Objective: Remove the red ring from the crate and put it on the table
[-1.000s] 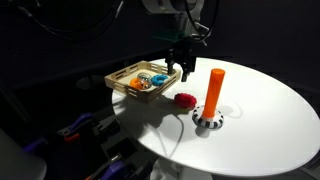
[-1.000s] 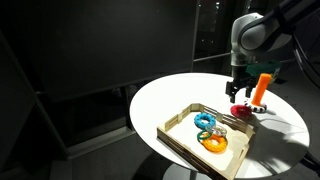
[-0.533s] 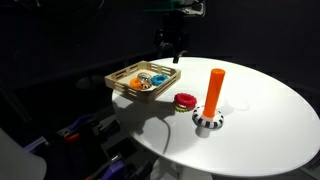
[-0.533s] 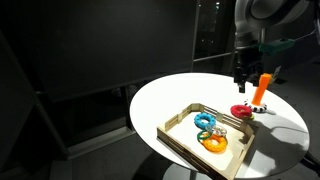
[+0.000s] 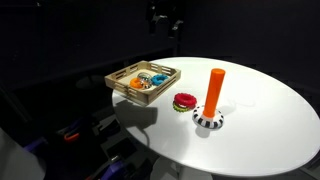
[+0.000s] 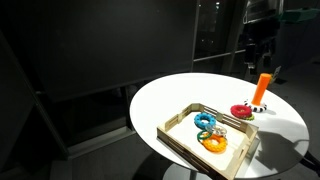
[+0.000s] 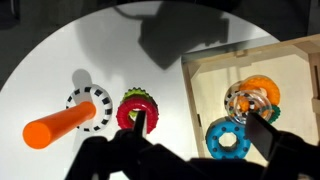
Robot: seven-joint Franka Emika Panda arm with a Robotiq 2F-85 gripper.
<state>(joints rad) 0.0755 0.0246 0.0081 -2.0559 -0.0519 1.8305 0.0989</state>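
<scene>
The red ring point(image 5: 185, 99) lies on a green ring on the white table point(image 5: 260, 130), between the wooden crate point(image 5: 115, 83) and an orange peg; a green edge shows along its rim. It also shows in an exterior view point(image 6: 242, 111) and in the wrist view point(image 7: 136, 108). My gripper point(image 5: 165, 24) is open and empty, high above the table beyond the crate, also seen in an exterior view point(image 6: 258, 52). In the wrist view its fingers point(image 7: 203, 128) frame the ring and the crate's near wall point(image 7: 187, 100).
The crate holds a blue ring point(image 7: 228, 138), an orange ring point(image 7: 262, 88) and a clear ring point(image 7: 245, 100). An upright orange peg point(image 5: 215, 90) on a black-and-white base point(image 5: 208, 121) stands right beside the red ring. The table edge is near the crate.
My gripper has risen straight up from just above the red ring to high over the table. The red ring stays on the table.
</scene>
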